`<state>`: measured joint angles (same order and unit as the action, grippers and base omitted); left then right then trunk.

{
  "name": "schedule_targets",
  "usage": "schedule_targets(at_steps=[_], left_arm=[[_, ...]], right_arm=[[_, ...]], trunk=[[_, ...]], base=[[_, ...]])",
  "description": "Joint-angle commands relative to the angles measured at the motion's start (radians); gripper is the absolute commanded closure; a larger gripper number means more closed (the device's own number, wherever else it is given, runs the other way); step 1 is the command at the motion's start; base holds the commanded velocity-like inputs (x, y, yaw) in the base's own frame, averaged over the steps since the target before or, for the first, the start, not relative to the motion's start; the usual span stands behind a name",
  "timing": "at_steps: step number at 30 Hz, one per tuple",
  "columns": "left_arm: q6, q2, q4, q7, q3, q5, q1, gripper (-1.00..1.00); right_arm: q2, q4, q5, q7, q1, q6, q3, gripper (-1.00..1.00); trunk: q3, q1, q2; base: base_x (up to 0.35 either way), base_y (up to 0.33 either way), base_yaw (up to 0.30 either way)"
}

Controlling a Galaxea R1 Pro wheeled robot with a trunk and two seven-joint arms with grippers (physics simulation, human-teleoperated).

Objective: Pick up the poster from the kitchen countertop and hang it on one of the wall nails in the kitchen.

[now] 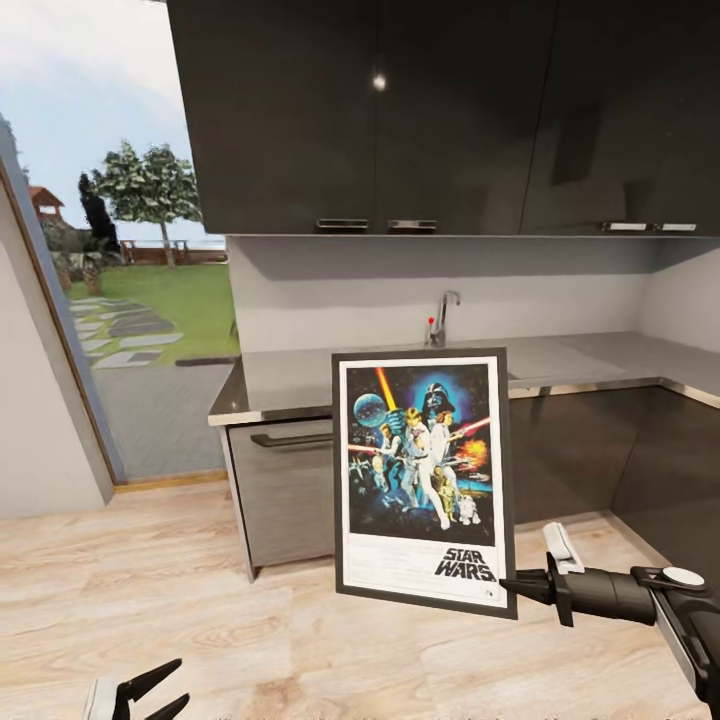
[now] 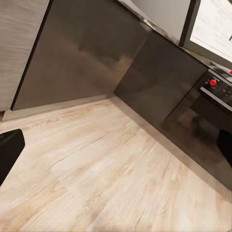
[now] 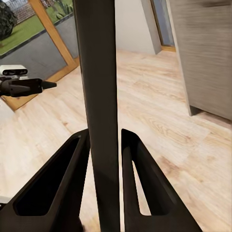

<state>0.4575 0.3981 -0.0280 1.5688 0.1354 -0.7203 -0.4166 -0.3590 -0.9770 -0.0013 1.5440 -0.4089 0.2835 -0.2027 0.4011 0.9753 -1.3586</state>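
Your right gripper point(image 3: 104, 145) had its two fingers point(image 3: 53, 188) pinched on the poster point(image 1: 422, 480), edge-on between them in the wrist view — a grip at the frame's lower right corner, seen from the head cam. Held that way the poster hung upright, face toward you, clear of the floor point(image 1: 150, 590) and in front of the countertop point(image 1: 290, 375), not on it. You kept it near the middle of the head cam's view, where it hid part of the counter behind it. Left gripper point(image 1: 150, 690) sat low w/ fingers spread, holding nothing — free to steady the frame later. No nail visible on the wall point(image 1: 330, 290) here, so hanging hadn't begun; you'd need to find one first.
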Motion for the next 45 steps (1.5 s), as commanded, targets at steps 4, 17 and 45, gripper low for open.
schedule_targets(at_steps=[4,17,45], left_arm=[[0.006,0.002,0.002,0.002,0.009,-0.010,0.000,-1.00],[0.006,0.011,0.004,-0.085,0.009,-0.011,0.086,-1.00],[0.003,0.008,0.003,-0.189,0.009,-0.013,0.099,-1.00]], right_arm=[[-0.001,0.000,0.000,0.006,-0.001,0.014,-0.003,1.00],[-0.004,-0.001,-0.001,0.008,-0.001,0.015,-0.004,1.00],[-0.005,-0.001,0.000,0.007,-0.001,0.016,-0.004,1.00]], trunk=[[-0.005,-0.015,0.028],[-0.025,-0.065,0.119],[-0.067,-0.173,0.315]], base=[[0.000,0.000,0.000],[0.000,0.000,0.000],[0.000,0.000,0.000]])
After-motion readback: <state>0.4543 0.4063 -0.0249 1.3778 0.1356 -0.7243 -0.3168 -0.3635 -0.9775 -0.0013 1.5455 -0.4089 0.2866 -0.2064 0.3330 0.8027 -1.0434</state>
